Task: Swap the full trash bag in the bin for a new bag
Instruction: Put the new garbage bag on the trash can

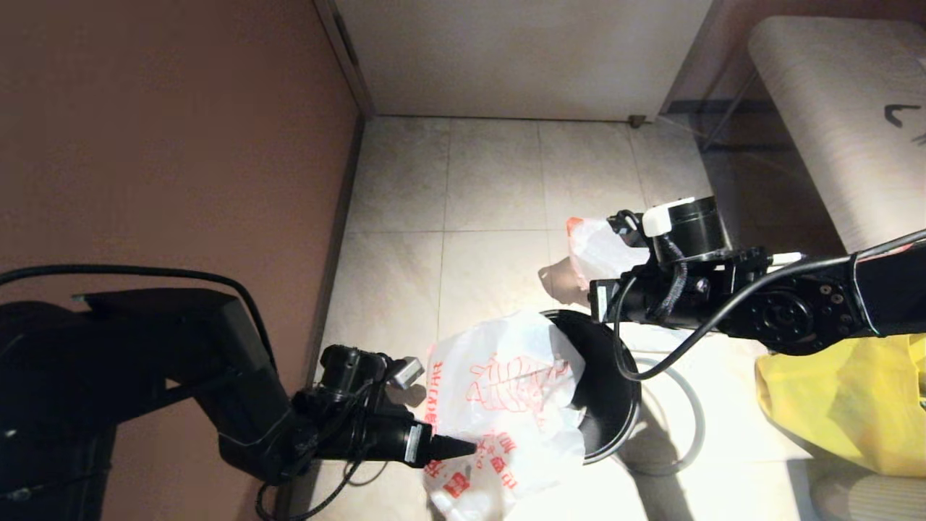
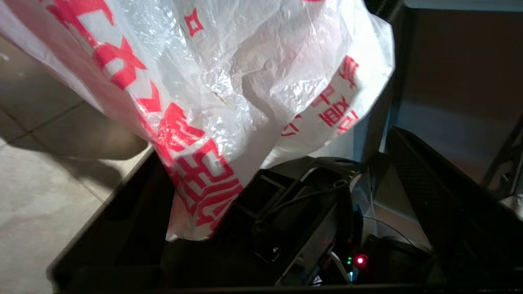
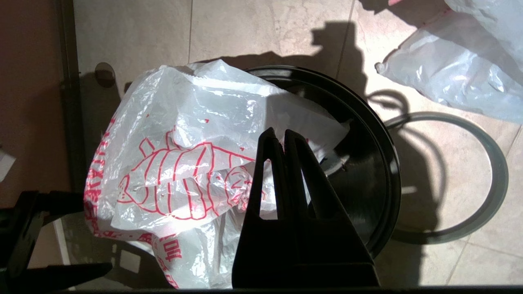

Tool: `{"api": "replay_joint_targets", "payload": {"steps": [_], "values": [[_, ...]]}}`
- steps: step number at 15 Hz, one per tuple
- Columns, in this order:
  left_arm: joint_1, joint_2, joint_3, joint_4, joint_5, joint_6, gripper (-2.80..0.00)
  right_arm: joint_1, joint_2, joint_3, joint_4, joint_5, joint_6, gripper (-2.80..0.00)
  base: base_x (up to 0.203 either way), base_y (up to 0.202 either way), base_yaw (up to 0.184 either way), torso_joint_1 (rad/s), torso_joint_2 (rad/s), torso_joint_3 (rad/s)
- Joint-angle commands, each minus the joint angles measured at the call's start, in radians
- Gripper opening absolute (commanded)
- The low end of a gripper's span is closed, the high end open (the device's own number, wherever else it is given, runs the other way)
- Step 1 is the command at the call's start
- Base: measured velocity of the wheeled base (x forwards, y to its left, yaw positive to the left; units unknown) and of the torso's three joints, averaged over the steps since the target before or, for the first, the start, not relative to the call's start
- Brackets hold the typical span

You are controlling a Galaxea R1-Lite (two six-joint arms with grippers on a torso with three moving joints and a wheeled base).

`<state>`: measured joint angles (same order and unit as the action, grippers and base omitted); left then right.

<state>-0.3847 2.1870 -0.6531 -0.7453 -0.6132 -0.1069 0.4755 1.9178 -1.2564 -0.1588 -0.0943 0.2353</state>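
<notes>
Pale beige floor tiles (image 1: 492, 181) fill a narrow corner, with a brown wall (image 1: 166, 137) on the robot's left and a light door or panel at the far end. The bin (image 1: 604, 391) stands on the tiles near the middle of the head view, round and black. Its thin grey hoop (image 3: 461, 179) is off the bin and lies flat on the floor just beside it, on the robot's right.

The new bag (image 1: 506, 405), translucent white with a red line drawing and red characters, is draped over the bin's left side and billows up above the mouth, part of it hanging down outside toward the floor. The left gripper (image 1: 456, 449) reaches in low from the left, its tip at the bag's lower edge; its jaws stand wide apart, and in the left wrist view the printed plastic hangs between and above them without being pinched. The right gripper (image 3: 282, 141) hovers over the bin's opening with its jaws pressed together, holding nothing, just above the bag's crumpled surface.

The full trash bag (image 1: 600, 250), nearly plain white with a pink-red tip, rests on the floor beyond the bin. A large yellow bag (image 1: 846, 405) sits at the right edge, well apart from the bin.
</notes>
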Motion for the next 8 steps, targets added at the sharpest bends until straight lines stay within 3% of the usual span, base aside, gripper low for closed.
{"api": "replay_joint_targets", "payload": {"steps": [1,5,8], "values": [[-0.011,-0.043,0.065,-0.084,-0.003,-0.006,-2.8,-0.012,-0.015,0.003,0.027,-0.002,0.026,-2.8,0.0,0.0,0.0,0.0,0.0,0.0],[-0.037,-0.14,0.16,-0.121,-0.003,-0.014,-2.8,-0.062,-0.082,0.033,0.07,-0.002,0.065,-2.8,0.0,0.0,0.0,0.0,0.0,0.0],[-0.093,-0.204,0.146,-0.124,-0.001,-0.086,-2.8,-0.092,-0.157,0.079,0.098,-0.002,0.087,-2.8,0.0,0.0,0.0,0.0,0.0,0.0]]}}
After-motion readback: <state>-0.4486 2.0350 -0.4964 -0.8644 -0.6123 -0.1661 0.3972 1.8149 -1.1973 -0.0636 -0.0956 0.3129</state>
